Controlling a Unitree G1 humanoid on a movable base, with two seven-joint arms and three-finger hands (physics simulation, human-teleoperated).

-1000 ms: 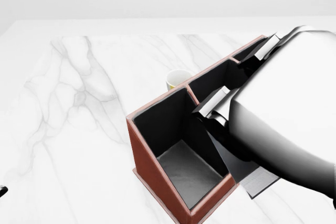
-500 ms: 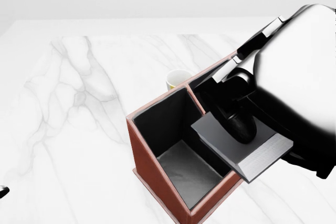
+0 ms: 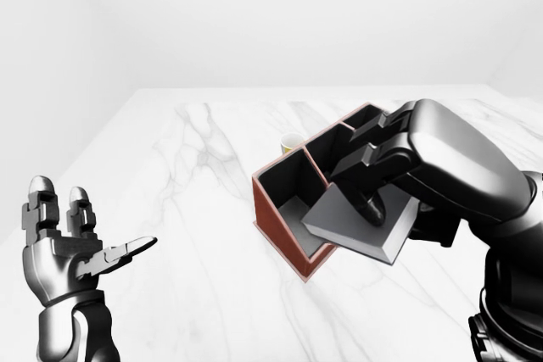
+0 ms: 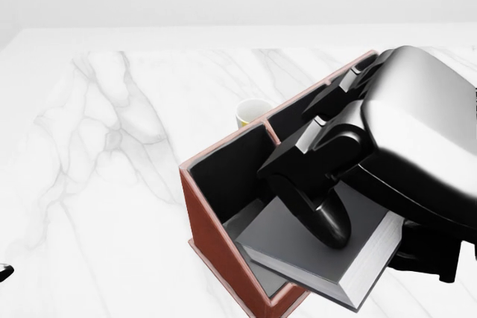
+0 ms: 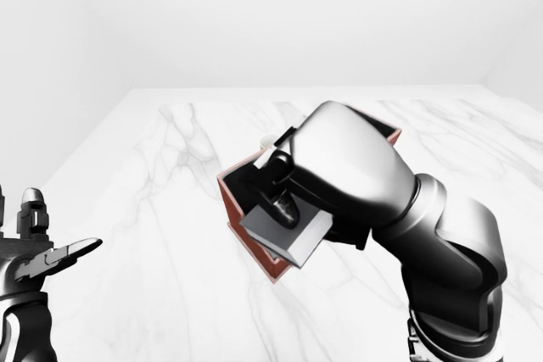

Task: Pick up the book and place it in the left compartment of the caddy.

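The grey book [image 4: 317, 251] is held tilted over the lower-left end of the red-brown caddy [image 4: 209, 225]. In the head view its left corner is still above the left compartment [image 4: 223, 184] while its page edge hangs out past the caddy's rim toward 5 o'clock.

The main risk, as I judge it, is a jam or a spill. The book lies nearly flat and crosswise over the opening, so if it is let go at this angle it may bridge the rim, rest on the wall and slide off onto the marble desk [image 4: 97, 184] instead of dropping in. Pressing down while it is skewed could also shove or tip the caddy. The divider to the middle compartment sits at about 1 o'clock from the book's inner corner, so a drift that way could put it in the wrong slot. The yellow-rimmed cup [image 4: 252, 113] stands just beyond the caddy at 12 o'clock and seems clear of the motion.

The right robot hand [image 4: 328, 184] grips the book, with dark fingers [image 4: 332, 221] curled over its cover and the rest of the grasp hidden under the book and the arm.

The left robot hand [image 3: 76, 243] hangs at 8 o'clock in the left-eye view, well apart from everything, fingers spread and holding nothing.
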